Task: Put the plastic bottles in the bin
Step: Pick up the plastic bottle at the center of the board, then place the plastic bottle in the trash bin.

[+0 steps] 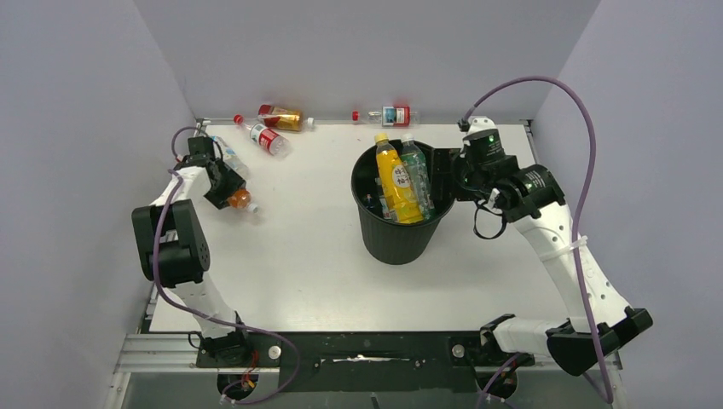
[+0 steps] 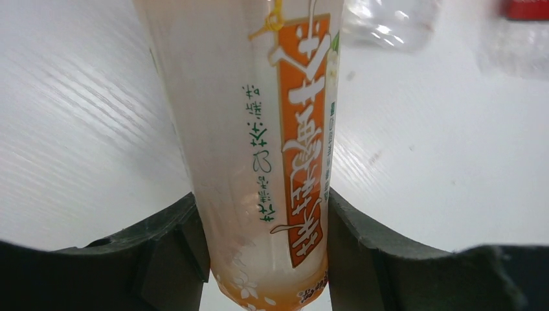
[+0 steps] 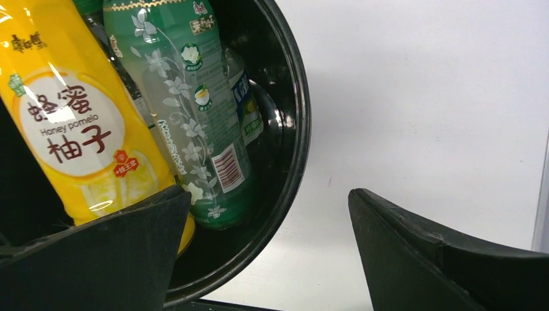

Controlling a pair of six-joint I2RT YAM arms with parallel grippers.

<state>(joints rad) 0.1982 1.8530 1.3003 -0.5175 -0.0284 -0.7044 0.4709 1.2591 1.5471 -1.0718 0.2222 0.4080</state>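
A white table [image 1: 324,281] stood boxed in by pale grey walls. At its left edge the left gripper [image 1: 223,183] had an orange bottle [image 2: 259,129] between its jaws, which lay against both sides near one end. Whether the bottle rested on the table or hung just off it could not be told. Just beyond lay a clear bottle [image 1: 226,153], close by but apart from the gripper.

Right of centre stood the bin [image 1: 379,243]. A yellow bottle [image 1: 394,179] and a green bottle [image 1: 417,175] leaned upright inside it, with others half hidden beneath. The right gripper [image 1: 442,175] hung wide and empty across the bin's right rim, one jaw over the inside and the other over bare table.

Along the far wall lay a red-label bottle [image 1: 264,136], an amber bottle [image 1: 283,117] and, well apart, a second red-label bottle [image 1: 388,114].

The left arm was folded, elbow raised, reaching toward the far-left corner. The right arm stretched from the near right, wrist turned left to the bin.
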